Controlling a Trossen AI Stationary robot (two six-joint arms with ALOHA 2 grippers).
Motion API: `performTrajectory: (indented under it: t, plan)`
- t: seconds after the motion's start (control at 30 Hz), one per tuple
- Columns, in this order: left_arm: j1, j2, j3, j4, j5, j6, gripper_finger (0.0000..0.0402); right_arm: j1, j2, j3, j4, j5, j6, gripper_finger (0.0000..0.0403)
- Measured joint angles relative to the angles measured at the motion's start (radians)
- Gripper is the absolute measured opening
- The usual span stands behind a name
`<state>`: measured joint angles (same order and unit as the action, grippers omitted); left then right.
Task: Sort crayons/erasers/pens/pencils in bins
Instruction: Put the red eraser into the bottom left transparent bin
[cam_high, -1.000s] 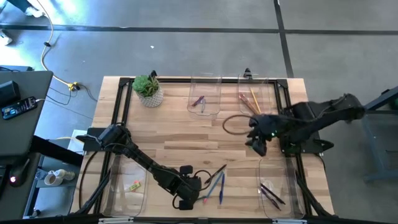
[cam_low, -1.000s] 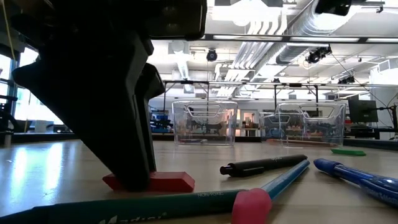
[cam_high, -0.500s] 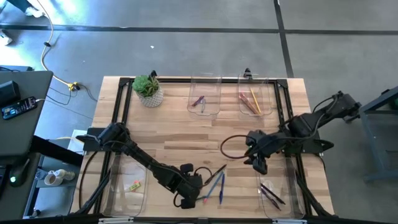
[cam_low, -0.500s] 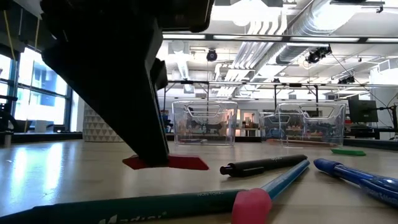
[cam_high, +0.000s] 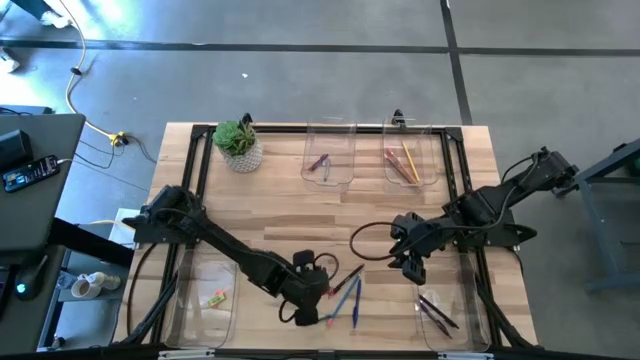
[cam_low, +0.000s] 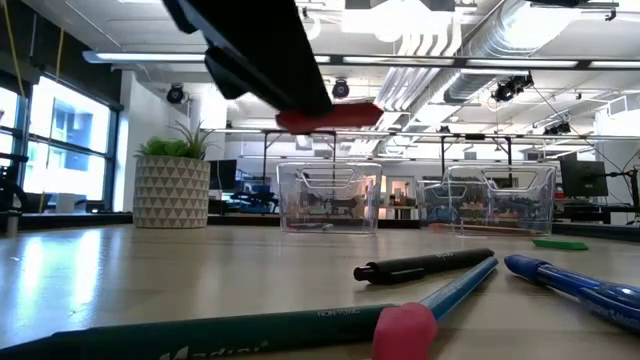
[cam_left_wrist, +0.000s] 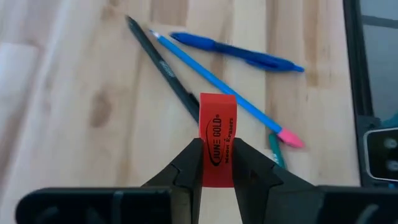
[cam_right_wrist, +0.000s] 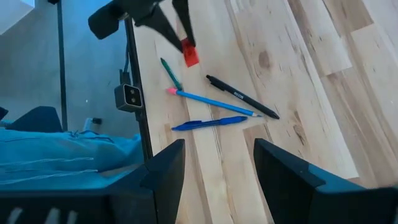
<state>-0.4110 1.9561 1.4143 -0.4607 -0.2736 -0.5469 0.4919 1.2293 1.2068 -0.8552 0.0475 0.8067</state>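
My left gripper (cam_high: 306, 300) is near the table's near edge and is shut on a red eraser (cam_left_wrist: 217, 140), which is held above the wood. It also shows in the low view (cam_low: 330, 117) and the right wrist view (cam_right_wrist: 190, 55). Below it lie a black pen (cam_left_wrist: 165, 68), a light-blue stick with a pink end (cam_left_wrist: 224, 93), a blue pen (cam_left_wrist: 236, 53) and a dark green stick (cam_low: 200, 335). My right gripper (cam_high: 410, 262) is open and empty over the table's right half. Four clear bins stand at the near left (cam_high: 205, 295), near right (cam_high: 440, 300) and far side (cam_high: 330, 155), (cam_high: 410, 160). My left gripper pinches the red eraser's two long sides (cam_left_wrist: 204, 163) between its two fingers. It holds the end nearer the wrist, and the other end sticks out past the fingertips (cam_left_wrist: 245, 163). The fingers slant down from above. The eraser is lifted clear of the table.
A potted plant (cam_high: 238, 145) stands at the far left. A green eraser (cam_low: 560, 243) lies on the wood at the right in the low view. The near left bin holds small erasers, the near right bin dark pens, and the far bins short and long sticks.
My left gripper has risen from the table with the red eraser, which is now lifted clear of the wood. My right gripper has gone toward the table's near edge and a little to the left.
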Motion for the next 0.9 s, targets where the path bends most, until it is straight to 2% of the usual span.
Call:
performTrajectory:
  t: [0.13,0.43,0.67,0.9]
  plan:
    - [0.009,-0.051,0.000,-0.038,-0.016,0.016,0.0057,0.000,0.000,0.000,0.000,-0.003,0.000,0.0183]
    - [0.002,-0.198,0.000,-0.246,-0.077,-0.019,0.0057,0.000,0.000,0.000,0.001,-0.003,-0.002,0.0183]
    - [-0.046,-0.326,0.002,-0.445,-0.119,-0.141,0.0057,0.000,0.000,0.000,0.000,0.000,0.000,0.0183]
    - [-0.146,-0.404,0.000,-0.699,-0.149,-0.356,0.0058,-0.007,0.000,0.000,0.000,0.013,0.000,0.0183]
